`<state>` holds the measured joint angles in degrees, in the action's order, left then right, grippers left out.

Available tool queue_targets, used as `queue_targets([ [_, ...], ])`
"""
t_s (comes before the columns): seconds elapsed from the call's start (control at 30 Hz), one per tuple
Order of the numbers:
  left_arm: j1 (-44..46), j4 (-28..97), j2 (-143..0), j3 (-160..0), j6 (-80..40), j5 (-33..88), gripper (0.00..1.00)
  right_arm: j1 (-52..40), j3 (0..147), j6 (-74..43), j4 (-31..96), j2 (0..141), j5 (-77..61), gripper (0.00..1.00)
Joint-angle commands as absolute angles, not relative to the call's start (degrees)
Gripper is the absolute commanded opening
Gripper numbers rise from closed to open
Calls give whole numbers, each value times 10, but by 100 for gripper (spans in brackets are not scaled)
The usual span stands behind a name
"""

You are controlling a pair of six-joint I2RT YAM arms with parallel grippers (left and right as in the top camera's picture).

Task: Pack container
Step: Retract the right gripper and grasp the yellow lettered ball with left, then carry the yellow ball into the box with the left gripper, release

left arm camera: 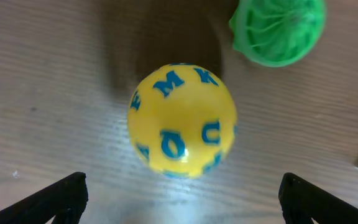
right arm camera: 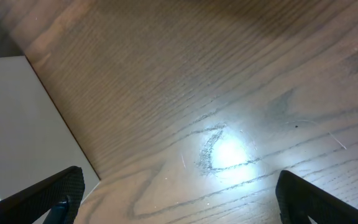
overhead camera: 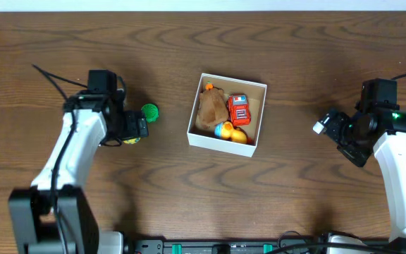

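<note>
Overhead, the dark wooden table [overhead camera: 294, 197] carries the square white cardboard container [overhead camera: 220, 143] between the two arms. It sits well apart from both sets of jaws and already holds a brown plush toy [overhead camera: 212, 107], a red toy car [overhead camera: 239, 109] and an orange-and-blue toy [overhead camera: 231, 132].

The left gripper [left arm camera: 182, 199] has its jaws spread wide. The yellow ball with blue letters [left arm camera: 182, 120] lies just ahead of them, centred on the gap but not yet between the tips. The right gripper [right arm camera: 179, 196] is also spread, over bare wood.

The likely trouble is that a round ball may roll if one finger reaches it first. It could also bump the green ribbed ball [left arm camera: 280, 28] just beyond.

Only the overhead view clearly shows the container's contents, and there the yellow ball is nearly hidden under the gripper. The left wrist view alone shows its alignment. The right wrist view catches only a white container wall and a bit of the orange-and-blue toy beyond one jaw.
</note>
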<state>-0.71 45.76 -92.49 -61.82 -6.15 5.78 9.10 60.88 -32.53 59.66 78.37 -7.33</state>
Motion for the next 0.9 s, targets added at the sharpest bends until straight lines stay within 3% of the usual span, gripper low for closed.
queue_targets([
  [0.0, -10, 449, -961, -628, -45, 33, 99, 94, 606, -334, 596, 787, -77, 99],
  [0.13, -10, 431, -993, -628, -45, 21, 93, 94, 606, -334, 596, 787, -77, 99],
  [0.33, -10, 389, -1015, -628, -34, 21, 72, 94, 606, -334, 596, 787, -77, 99],
  [0.47, -10, 387, -1014, -628, -32, 21, 52, 94, 606, -334, 596, 787, -77, 99],
  [0.7, -9, 404, -986, -630, -33, 22, 37, 94, 606, -334, 596, 787, -77, 99],
  [0.87, -1, 442, -909, -651, -33, 39, 35, 94, 606, -334, 596, 787, -77, 99],
])
